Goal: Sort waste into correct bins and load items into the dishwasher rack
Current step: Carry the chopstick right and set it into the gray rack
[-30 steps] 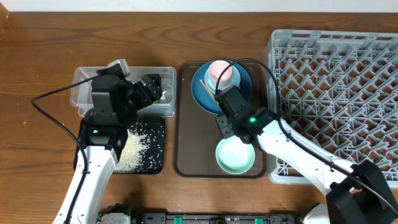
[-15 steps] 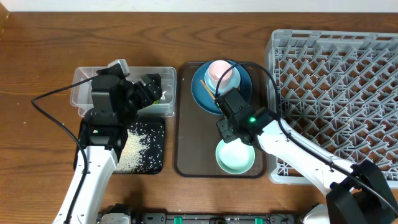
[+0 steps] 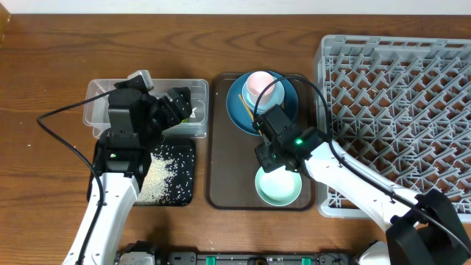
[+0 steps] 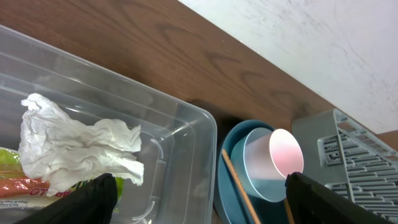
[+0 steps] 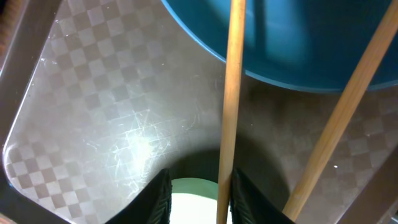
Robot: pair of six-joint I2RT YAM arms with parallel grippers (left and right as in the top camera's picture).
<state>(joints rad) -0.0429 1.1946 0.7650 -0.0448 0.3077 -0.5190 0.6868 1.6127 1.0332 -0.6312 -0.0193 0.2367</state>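
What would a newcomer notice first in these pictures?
The large square grey plastic rack fills the right side. On the brown serving tray in the middle, the right hand straddles one thin wooden chopstick by the wide blue plate-bowl. At the left, a crumpled white tissue lies in the clear plastic tub.

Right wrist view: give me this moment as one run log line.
right gripper: open, straddling one chopstick over brown tray | left gripper: open over clear tub | tub contents: tissue, wrapper
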